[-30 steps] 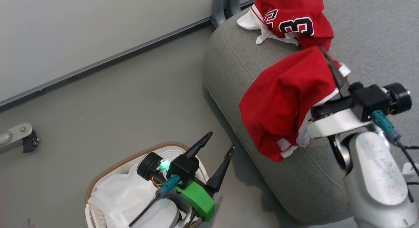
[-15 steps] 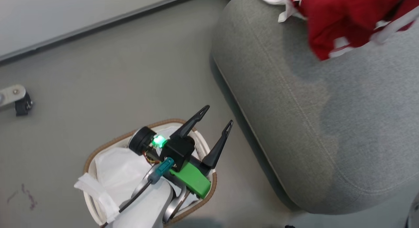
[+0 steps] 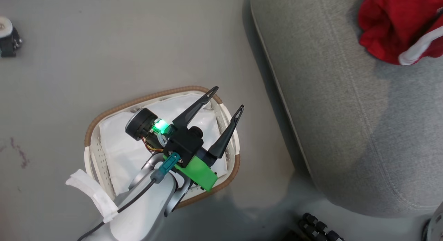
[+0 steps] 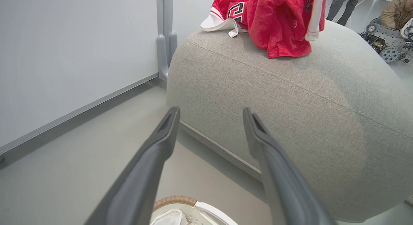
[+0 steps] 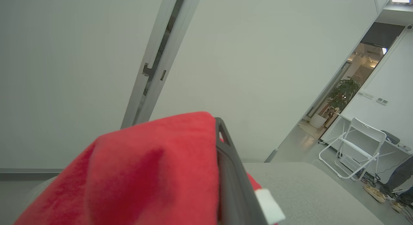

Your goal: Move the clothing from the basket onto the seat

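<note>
The basket (image 3: 90, 128) stands on the floor with its white liner showing inside, and its brown rim (image 4: 174, 199) peeks in at the bottom of the left wrist view. My left gripper (image 3: 227, 99) hangs open over the basket's right side, nothing between its fingers (image 4: 161, 138). The grey seat (image 3: 346, 113) lies to the right. On its top rests red clothing with numerals (image 4: 238, 8), and a second red piece (image 4: 280, 28) hangs beside it. My right gripper (image 5: 215, 125) is shut on that red clothing (image 5: 145, 173) above the seat (image 5: 306, 186). A fold of it (image 3: 387, 23) shows at the head view's top right.
A caster wheel (image 3: 7, 40) sits on the floor at far left. Black ribbed links (image 3: 318, 229) lie by the seat's near corner. A grey post (image 4: 164, 41) stands against the white wall behind the seat. Beyond it are a white folding chair (image 5: 355, 144) and geared machinery (image 4: 384, 41).
The head camera has tilted down, so the basket sits higher in view. My right arm with the red garment has gone out past the top right. The left gripper stays open over the basket.
</note>
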